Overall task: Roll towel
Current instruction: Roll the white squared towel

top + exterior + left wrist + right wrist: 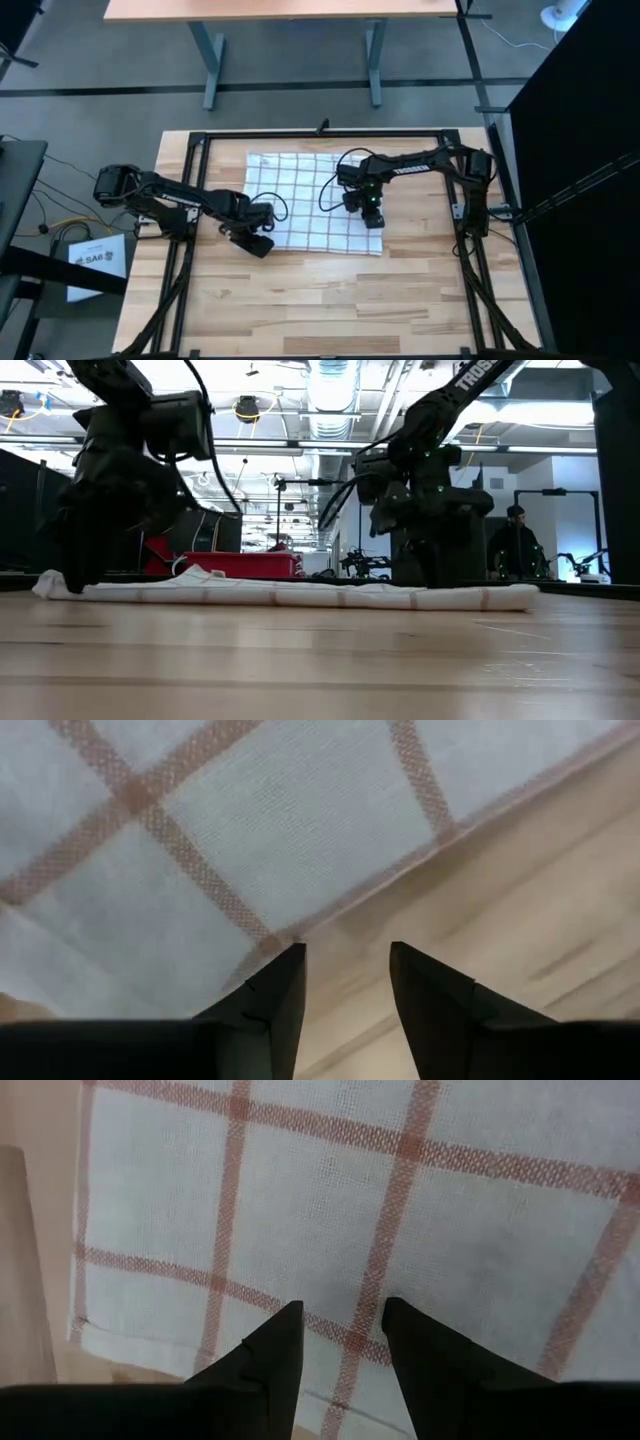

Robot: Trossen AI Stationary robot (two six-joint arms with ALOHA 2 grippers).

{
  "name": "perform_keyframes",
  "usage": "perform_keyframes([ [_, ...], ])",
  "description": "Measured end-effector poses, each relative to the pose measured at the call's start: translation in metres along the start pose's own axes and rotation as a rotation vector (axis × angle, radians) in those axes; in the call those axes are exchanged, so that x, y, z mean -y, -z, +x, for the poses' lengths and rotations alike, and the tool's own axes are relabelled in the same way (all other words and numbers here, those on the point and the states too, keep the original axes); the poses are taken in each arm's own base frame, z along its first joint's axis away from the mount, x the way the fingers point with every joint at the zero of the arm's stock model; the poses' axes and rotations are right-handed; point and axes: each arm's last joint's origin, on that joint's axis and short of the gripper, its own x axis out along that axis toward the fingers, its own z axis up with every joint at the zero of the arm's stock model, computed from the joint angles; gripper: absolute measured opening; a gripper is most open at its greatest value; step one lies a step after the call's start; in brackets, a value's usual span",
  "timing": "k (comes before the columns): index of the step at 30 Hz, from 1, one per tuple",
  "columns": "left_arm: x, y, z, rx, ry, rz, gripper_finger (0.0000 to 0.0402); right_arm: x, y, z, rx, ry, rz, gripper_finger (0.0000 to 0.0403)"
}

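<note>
A: Left pincer point(257, 243)?
B: Fingers parted, empty, at the towel point(316, 203)'s near-left corner, likely lining up a grab; towel lies flat mid-tabletop point(320, 300).
A: Right pincer point(372, 218)?
B: Parted too, over the near-right check; tag not visible, contact unclear.

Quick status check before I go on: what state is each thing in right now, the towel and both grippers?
Towel: spread flat on the table, not rolled yet.
Left gripper: jaws open, at the towel's near left edge, holding nothing.
Right gripper: jaws open, over the towel near its right edge, holding nothing.
Table: wooden top, towel lying on it.
</note>
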Motion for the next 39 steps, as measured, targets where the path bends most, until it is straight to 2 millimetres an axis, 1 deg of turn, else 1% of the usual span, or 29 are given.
perform_keyframes([
  [3, 0.008, 0.001, -0.007, 0.016, 0.028, 0.051, 0.0131, -0.004, 0.002, -0.019, 0.044, 0.038, -0.017, 0.0134],
  [6, 0.022, 0.003, -0.02, 0.04, 0.065, 0.191, 0.0131, -0.015, 0.003, -0.041, 0.107, 0.062, -0.046, 0.0134],
  [8, 0.033, 0.006, -0.028, 0.049, 0.074, 0.319, 0.0131, -0.028, 0.002, -0.05, 0.141, 0.066, -0.081, 0.0134],
  [10, 0.04, 0.013, -0.036, 0.031, 0.046, 0.467, 0.0131, -0.044, 0.001, -0.059, 0.174, 0.062, -0.106, 0.0134],
  [13, 0.046, 0.024, -0.044, 0.024, -0.054, 0.684, 0.0131, -0.072, -0.002, -0.062, 0.178, 0.031, -0.118, 0.0134],
  [16, 0.046, 0.031, -0.047, 0.083, -0.23, 0.849, 0.0131, -0.1, -0.007, -0.056, 0.163, 0.006, -0.107, 0.0134],
  [18, 0.046, 0.034, -0.046, 0.119, -0.303, 0.926, 0.0131, -0.117, -0.011, -0.05, 0.16, 0.0, -0.069, 0.0134],
  [21, 0.047, 0.034, -0.045, 0.154, -0.341, 1.006, 0.0131, -0.134, -0.02, -0.035, 0.153, 0.049, 0.013, 0.0134],
  [24, 0.042, 0.034, -0.039, 0.135, -0.36, 1.036, 0.0131, -0.145, -0.03, -0.018, 0.172, 0.095, 0.079, 0.0134],
  [27, 0.037, 0.038, -0.031, 0.115, -0.371, 1.064, 0.0131, -0.149, -0.037, 0.002, 0.153, 0.102, 0.118, 0.0134],
  [30, 0.029, 0.042, -0.022, 0.085, -0.389, 1.066, 0.0131, -0.146, -0.036, 0.021, 0.077, 0.148, 0.156, 0.0134],
  [31, 0.028, 0.043, -0.02, 0.081, -0.393, 1.058, 0.0131, -0.145, -0.036, 0.023, 0.068, 0.156, 0.164, 0.0134],
  [35, 0.026, 0.045, -0.017, 0.091, -0.388, 1.001, 0.0131, -0.14, -0.035, 0.026, 0.052, 0.177, 0.179, 0.0134],
  [39, 0.031, 0.048, -0.015, 0.119, -0.359, 1.0, 0.0131, -0.137, -0.035, 0.024, 0.059, 0.178, 0.187, 0.0134],
])
